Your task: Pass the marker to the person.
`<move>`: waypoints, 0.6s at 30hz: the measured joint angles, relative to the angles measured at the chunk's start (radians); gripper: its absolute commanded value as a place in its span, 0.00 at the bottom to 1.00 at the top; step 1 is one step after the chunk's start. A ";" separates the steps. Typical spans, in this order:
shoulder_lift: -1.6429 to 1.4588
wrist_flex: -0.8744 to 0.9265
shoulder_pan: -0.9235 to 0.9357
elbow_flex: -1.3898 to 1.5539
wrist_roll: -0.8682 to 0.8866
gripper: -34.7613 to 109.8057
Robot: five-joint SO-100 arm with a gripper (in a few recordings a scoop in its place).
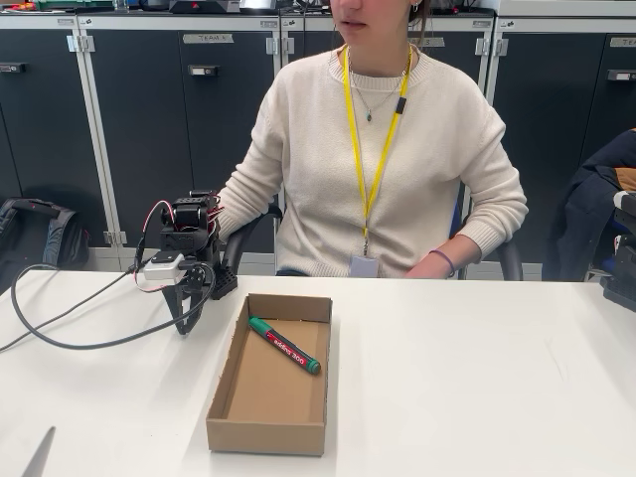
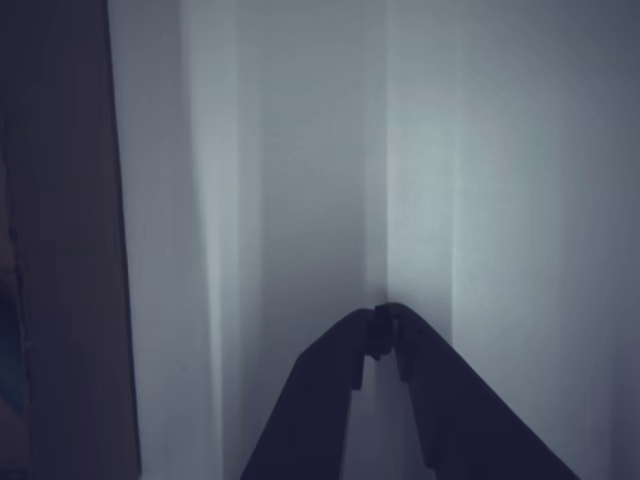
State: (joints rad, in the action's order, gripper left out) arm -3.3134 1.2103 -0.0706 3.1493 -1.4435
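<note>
The marker (image 1: 284,345), red with a green cap and end, lies diagonally inside an open cardboard box (image 1: 266,437) on the white table. The arm sits folded at the table's back left, and my gripper (image 1: 186,323) points down at the tabletop just left of the box, apart from the marker. In the wrist view the gripper (image 2: 385,318) is shut, its dark fingertips touching with nothing between them above the white surface. The person (image 1: 383,149), in a cream sweater with a yellow lanyard, sits behind the table, forearms resting near its far edge.
Black cables (image 1: 60,333) loop across the table to the left of the arm. The box wall (image 2: 60,250) fills the left edge of the wrist view. Dark cabinets (image 1: 149,119) stand behind the person. A dark object (image 1: 621,263) sits at the right edge.
</note>
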 measured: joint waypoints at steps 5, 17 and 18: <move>0.000 0.000 -0.002 0.000 0.000 0.22; 0.000 0.000 0.000 0.000 0.000 0.21; 0.000 0.000 0.002 0.000 0.000 0.21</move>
State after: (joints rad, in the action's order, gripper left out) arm -3.3134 1.2103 -0.0690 3.1493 -1.4435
